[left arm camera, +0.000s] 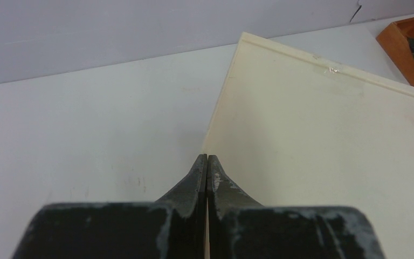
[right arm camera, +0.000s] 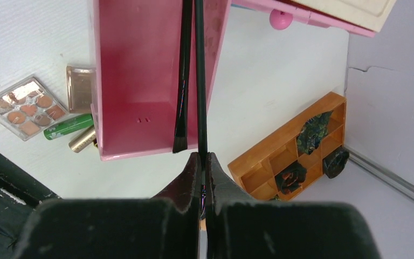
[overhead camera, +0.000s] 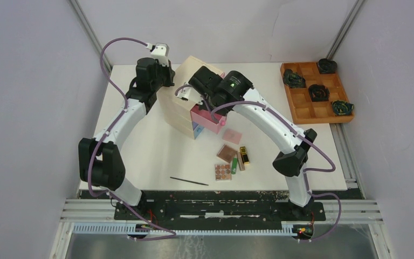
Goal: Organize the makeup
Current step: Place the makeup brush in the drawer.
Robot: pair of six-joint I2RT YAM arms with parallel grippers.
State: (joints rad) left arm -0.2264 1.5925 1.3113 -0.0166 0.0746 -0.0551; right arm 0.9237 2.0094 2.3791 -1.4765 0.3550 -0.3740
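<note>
Left wrist view: left gripper (left arm camera: 207, 157) is resting closed, empty, beside one pale chest (left arm camera: 323, 162). One multi-pan brown palette (right arm camera: 24, 108), one green tube (right arm camera: 67, 127), one gold tube (right arm camera: 82, 141) are lying on the surface (right arm camera: 280, 70); right gripper (right arm camera: 204, 156) is clamping one thin black stick (right arm camera: 199, 81) over the pink drawer (right arm camera: 135, 65).

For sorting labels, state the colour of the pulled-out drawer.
The drawer is pink; the right wrist view shows it best.

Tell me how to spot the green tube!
Find the pale wooden chest on the table, its pink drawer open. Toward the near edge lies a small makeup cluster. The green tube is the thin one between the palette of round colour pans and the gold tube, the only green thing there.
</note>
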